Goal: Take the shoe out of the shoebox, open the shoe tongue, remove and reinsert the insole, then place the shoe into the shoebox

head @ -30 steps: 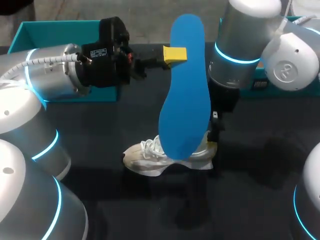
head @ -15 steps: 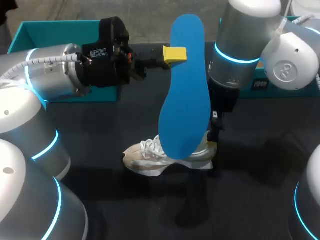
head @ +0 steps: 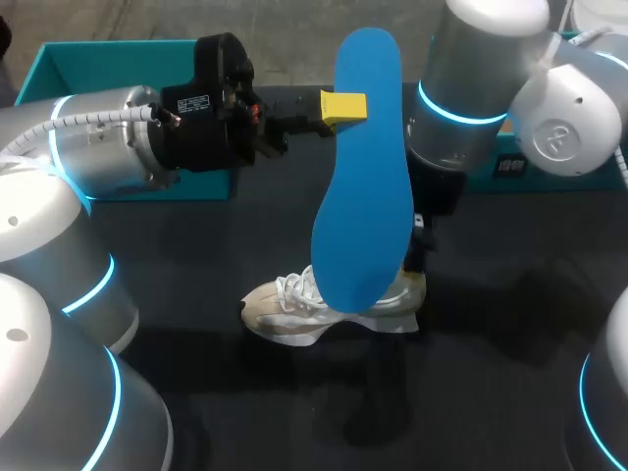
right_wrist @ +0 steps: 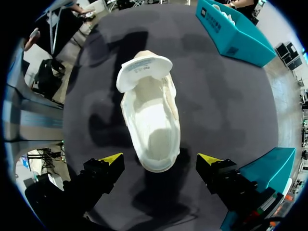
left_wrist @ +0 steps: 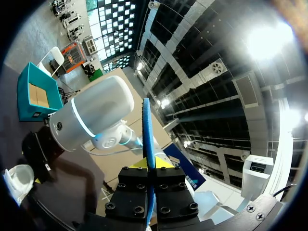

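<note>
- The shoe [head: 319, 306] is found standing on its sole on the dark table [head: 491, 392], outside the boxes, with its toe towards the robot's left and its heel towards the right.
- In the right wrist view, the shoe [right_wrist: 150, 120] is seen from above. Its tongue [right_wrist: 143, 71] is folded forward and its pale interior is exposed.
- The right gripper [head: 419, 278] is held above the heel end of the shoe. Its fingers [right_wrist: 111, 158] are spread wide, one on each side of the heel, and nothing is gripped by them.
- The blue insole [head: 361, 177] is held flat in the air above the shoe. In the head view, its lower end overlaps the shoe, and contact between the two cannot be determined.
- The left gripper [head: 351, 106] is clamped on the far part of the insole from the left side. In the left wrist view, the insole [left_wrist: 148, 130] is seen edge-on, pinched between the two narrowly set fingers of that gripper [left_wrist: 150, 166].
- The left teal box [head: 98, 47] is set at the far left of the table, behind the left arm.
- The right teal box [head: 564, 179] is set at the far right, largely hidden by the right arm.
</note>
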